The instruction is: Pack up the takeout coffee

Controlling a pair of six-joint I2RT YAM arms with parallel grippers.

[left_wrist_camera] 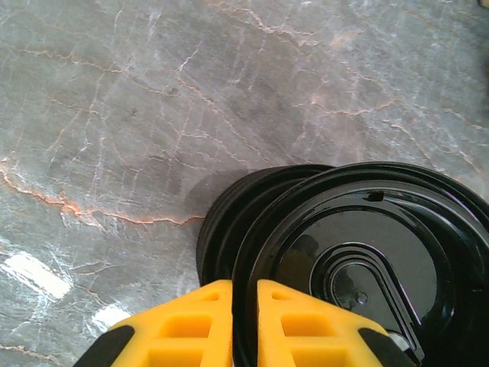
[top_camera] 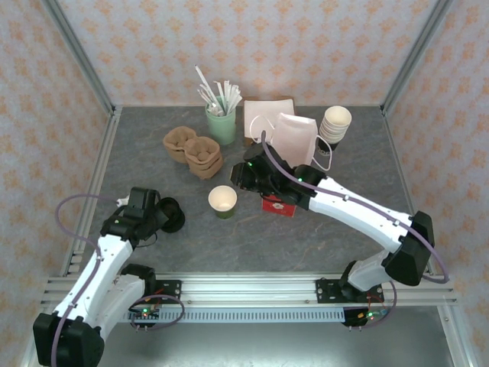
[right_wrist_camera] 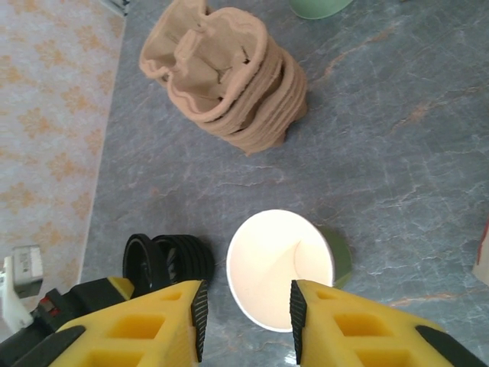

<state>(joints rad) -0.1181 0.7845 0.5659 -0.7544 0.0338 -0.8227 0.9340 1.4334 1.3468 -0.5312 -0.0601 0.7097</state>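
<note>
The takeout coffee cup point(top_camera: 222, 201) stands mid-table, dark green outside, white inside, with no lid on it. My right gripper point(top_camera: 243, 177) hovers just behind and above it; in the right wrist view its fingers point(right_wrist_camera: 247, 306) stand open on either side of the cup's rim point(right_wrist_camera: 279, 267) without touching it. At the left, a stack of black plastic lids point(top_camera: 173, 215) lies flat on the table. My left gripper point(top_camera: 160, 218) is shut on the rim of the nearest black lid point(left_wrist_camera: 367, 260), its yellow fingertips point(left_wrist_camera: 244, 289) pinching the edge. The rest of the stack point(left_wrist_camera: 218, 229) sits beneath it.
Stacked brown pulp cup carriers point(top_camera: 192, 151) point(right_wrist_camera: 229, 76) lie behind the cup. A mint-green cup with white straws point(top_camera: 221, 122) stands at the back, beside a white paper bag point(top_camera: 294, 138) and a stack of cream cups point(top_camera: 335, 126). Something red point(top_camera: 279, 205) lies under the right arm.
</note>
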